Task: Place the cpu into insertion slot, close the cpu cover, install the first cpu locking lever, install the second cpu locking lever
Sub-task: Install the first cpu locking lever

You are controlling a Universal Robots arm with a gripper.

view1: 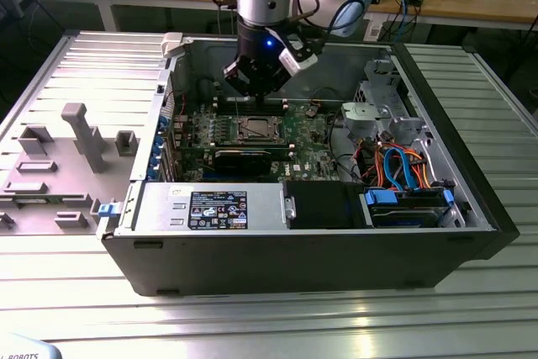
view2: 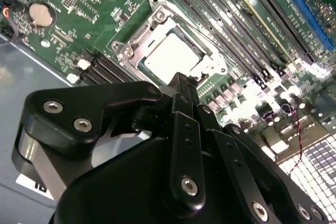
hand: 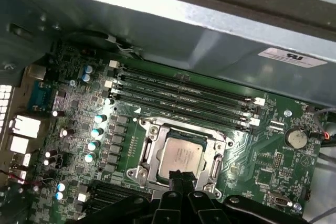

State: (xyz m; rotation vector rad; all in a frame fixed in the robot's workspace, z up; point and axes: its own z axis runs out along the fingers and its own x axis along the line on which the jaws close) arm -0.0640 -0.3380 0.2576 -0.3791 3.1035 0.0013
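The cpu (view2: 170, 56) (hand: 181, 158), a silver-grey square chip, lies flat in the insertion slot (view1: 255, 129) in the middle of the green motherboard. The cpu cover (hand: 148, 150) (view2: 137, 51), a pale metal frame, lies down around the chip's edges. A thin lever wire runs along one side of the socket; I cannot tell whether it is latched. My gripper (view1: 252, 90) (view2: 181, 80) (hand: 181, 176) hangs just above the socket's edge, its black fingers closed together on nothing.
Long black RAM slots (hand: 184, 95) run beside the socket. A coin battery (view2: 41, 14) sits on the board. A black expansion card (view1: 244, 157), the power supply (view1: 210, 208) and a drive cage with orange and blue cables (view1: 403, 195) crowd the case. A grey fixture (view1: 76, 136) stands outside it.
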